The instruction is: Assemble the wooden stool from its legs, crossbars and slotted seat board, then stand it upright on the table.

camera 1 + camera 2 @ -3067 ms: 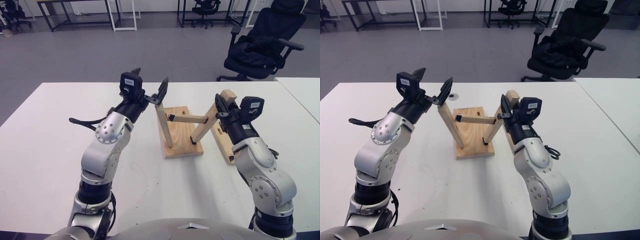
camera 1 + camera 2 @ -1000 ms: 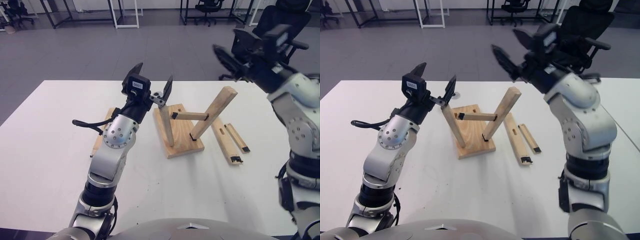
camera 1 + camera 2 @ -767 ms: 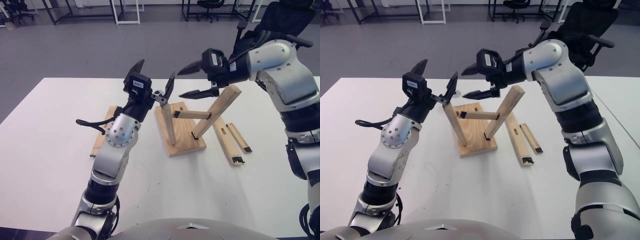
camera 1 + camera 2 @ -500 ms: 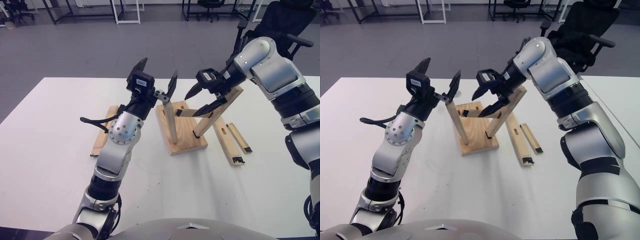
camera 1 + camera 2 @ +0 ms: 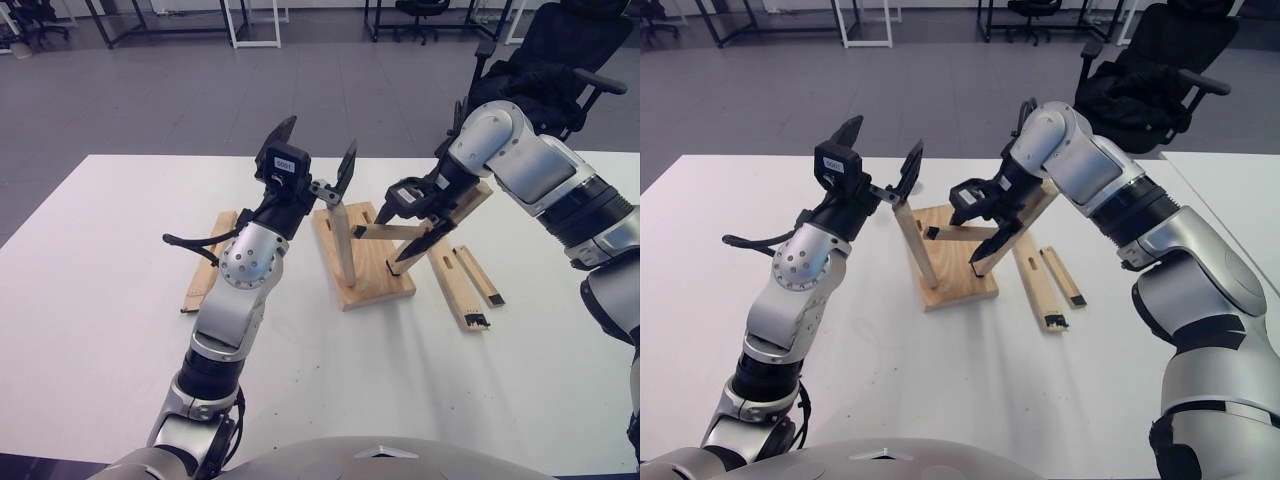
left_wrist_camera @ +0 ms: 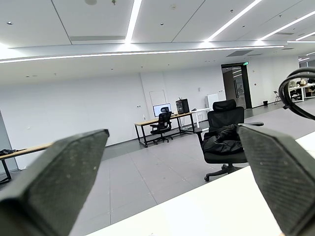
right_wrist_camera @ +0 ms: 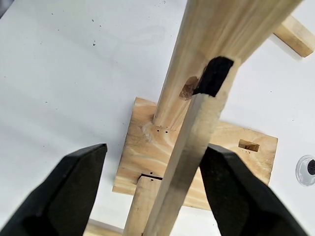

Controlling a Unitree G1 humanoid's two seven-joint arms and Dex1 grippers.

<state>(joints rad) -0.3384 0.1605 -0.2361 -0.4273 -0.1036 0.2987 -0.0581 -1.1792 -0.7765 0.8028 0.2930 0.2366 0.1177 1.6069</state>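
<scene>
Fitting the crossbar (image 5: 385, 231) between two legs looks to be the step in hand. The seat board (image 5: 375, 285) lies flat mid-worktop (image 5: 100, 300), with the left leg (image 5: 343, 245) upright and the right leg (image 5: 470, 197) leaning toward 2 o'clock. Your right pincer (image 5: 388, 240) is spread astride the crossbar, gripping nothing. Your left pincer (image 5: 320, 135) is spread too, by the upright leg's top. Next you'd likely close on the crossbar and seat it squarely; spare pieces (image 5: 455, 285) lie at the board's 3 and 9 o'clock
</scene>
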